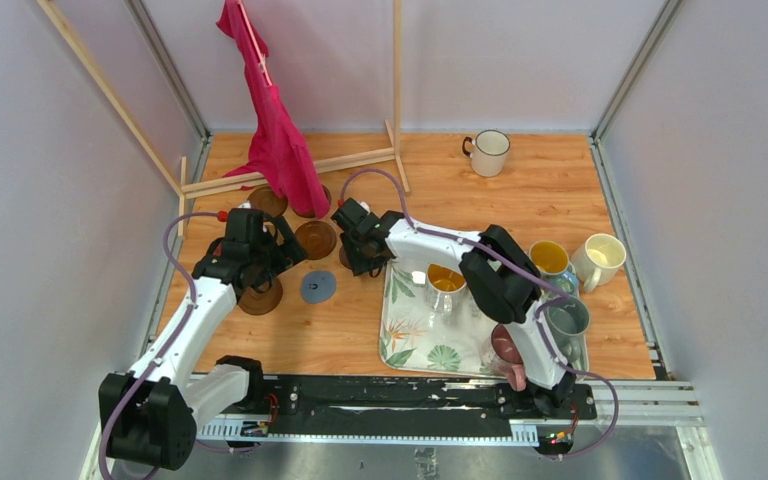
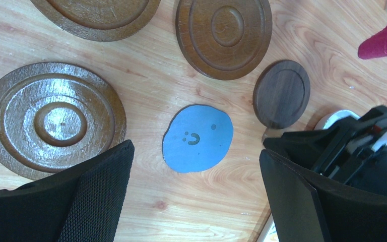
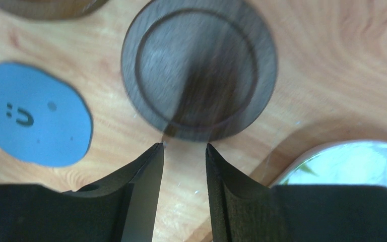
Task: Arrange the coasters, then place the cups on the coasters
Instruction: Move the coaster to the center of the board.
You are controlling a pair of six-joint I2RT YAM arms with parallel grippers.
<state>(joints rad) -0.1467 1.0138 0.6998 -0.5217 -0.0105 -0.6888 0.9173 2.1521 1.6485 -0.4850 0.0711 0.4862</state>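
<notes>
A small dark brown coaster (image 3: 199, 70) lies on the wooden table, blurred in the right wrist view. My right gripper (image 3: 184, 146) is open by a narrow gap, its tips at the coaster's near edge and only bare wood between the jaws. A grey-blue coaster (image 2: 197, 137) lies ahead of my left gripper (image 2: 196, 151), which is wide open and empty. Larger brown coasters (image 2: 53, 118) (image 2: 224, 35) lie around it. Cups stand at the right: yellow (image 1: 549, 258), cream (image 1: 600, 260), grey (image 1: 567, 318), maroon-pink (image 1: 508, 345), and a white dark-rimmed one (image 1: 488, 152) at the back.
A leaf-patterned tray (image 1: 400, 340) lies at the right front with an orange cup (image 1: 445, 280) on it. A red cloth (image 1: 275, 130) hangs on a wooden frame (image 1: 397, 70) at the back left. Both arms (image 1: 430, 240) meet near the table's middle.
</notes>
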